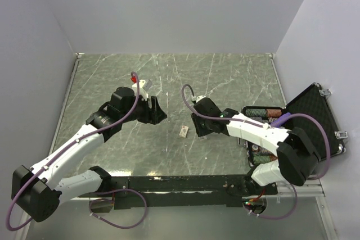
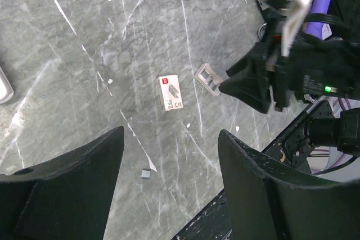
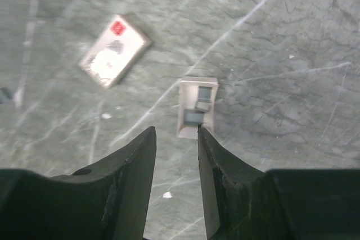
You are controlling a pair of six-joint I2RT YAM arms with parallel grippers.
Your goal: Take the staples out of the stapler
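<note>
Right gripper (image 3: pixel 175 132) slightly parted, pinching nothing, poised over small grey rectangular tray (image 3: pixel 197 108), likely lining up a pinch; left gripper (image 2: pixel 169 139) spread, empty.

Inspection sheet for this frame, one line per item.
surface: grey-green marbled table, a few small specks.
job's things: stapler not identifiable in any view.
clutter: small box with a red label; beige piece lying just ahead of the right gripper; tiny grey bit.
grippers: left gripper wide open, empty; right gripper jaws narrowly apart, holding nothing.
cables: purple cables run along both arms.
surroundings: open black case on the right; plain white walls.
</note>
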